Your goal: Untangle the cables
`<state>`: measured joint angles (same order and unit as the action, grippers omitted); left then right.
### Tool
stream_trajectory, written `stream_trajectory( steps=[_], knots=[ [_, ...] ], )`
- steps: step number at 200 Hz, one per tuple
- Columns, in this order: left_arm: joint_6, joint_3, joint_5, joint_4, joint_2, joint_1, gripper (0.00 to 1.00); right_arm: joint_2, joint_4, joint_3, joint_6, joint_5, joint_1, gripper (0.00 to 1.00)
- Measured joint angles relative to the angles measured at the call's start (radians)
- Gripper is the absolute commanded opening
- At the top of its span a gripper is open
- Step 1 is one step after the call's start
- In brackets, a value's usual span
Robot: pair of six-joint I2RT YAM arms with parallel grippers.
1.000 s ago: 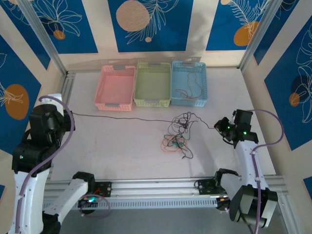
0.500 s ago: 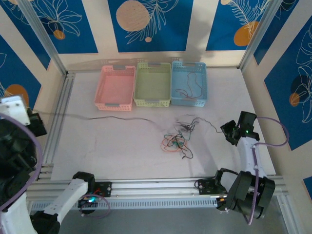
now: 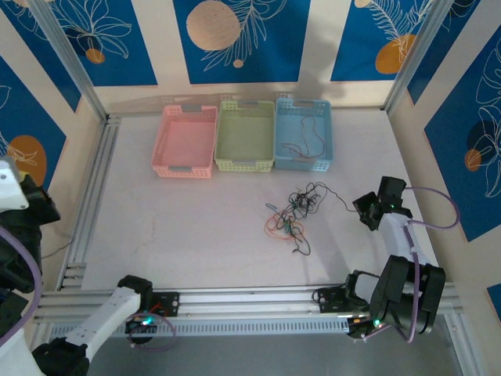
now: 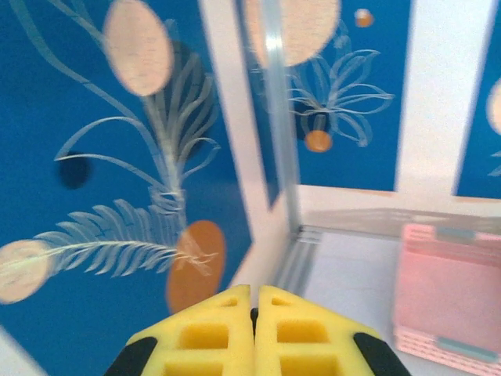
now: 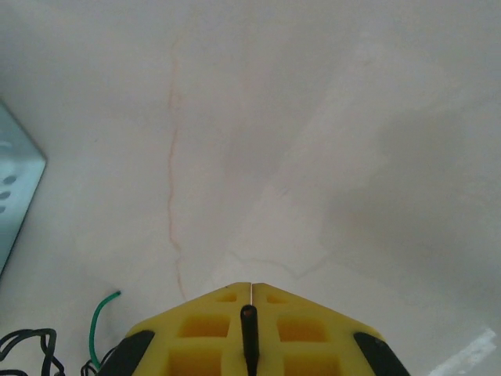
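The cables [image 3: 293, 215] are lying just left of the right gripper [image 3: 362, 207], whose jaws are clenching one black strand. The left gripper [image 4: 254, 313], jaws clenched, is standing well apart at far left.

the left half of the table [image 3: 172, 227] is open up to the three baskets [image 3: 245, 135] along the back. right of centre the cables [image 3: 293, 219] sprawl, one strand reaching the right gripper [image 3: 365, 208].

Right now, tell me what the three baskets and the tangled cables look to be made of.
The pink basket, green basket and blue basket: likely moulded plastic, matt pastel, judging by the perforated lattice walls. The cables: thin flexible wires, probably plastic-insulated in black, orange and green, since they curl and loop loosely; the core is not visible.
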<state>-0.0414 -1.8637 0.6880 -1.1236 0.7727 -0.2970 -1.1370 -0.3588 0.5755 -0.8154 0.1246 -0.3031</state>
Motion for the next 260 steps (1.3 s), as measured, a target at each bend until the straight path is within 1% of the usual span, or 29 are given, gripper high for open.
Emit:
stream_trajectory(
  steps=[25,43,91,154,190,223,260],
  knots=[
    [0.038,-0.021,-0.143,0.010,0.076,0.000,0.00,0.005,0.003,0.000,0.007,-0.023,0.031,0.00],
    [0.055,-0.027,-0.212,0.060,0.137,0.000,0.00,0.018,0.003,0.000,0.019,-0.027,0.051,0.00],
    [0.098,-0.021,-0.339,0.299,0.301,-0.001,0.00,0.028,0.002,0.000,0.042,-0.049,0.074,0.00],
    [0.210,-0.030,-0.561,0.669,0.572,-0.001,0.00,0.026,0.004,-0.016,0.065,-0.071,0.093,0.00],
    [0.247,-0.030,-0.612,0.843,0.694,-0.001,0.00,0.020,0.004,-0.016,0.080,-0.081,0.101,0.00],
    [0.279,-0.058,-0.640,0.950,0.777,-0.001,0.00,0.019,0.001,-0.015,0.098,-0.081,0.115,0.00],
    [0.329,-0.144,-0.694,1.035,0.890,-0.001,0.00,0.019,-0.001,-0.015,0.113,-0.079,0.127,0.00]
  ],
)
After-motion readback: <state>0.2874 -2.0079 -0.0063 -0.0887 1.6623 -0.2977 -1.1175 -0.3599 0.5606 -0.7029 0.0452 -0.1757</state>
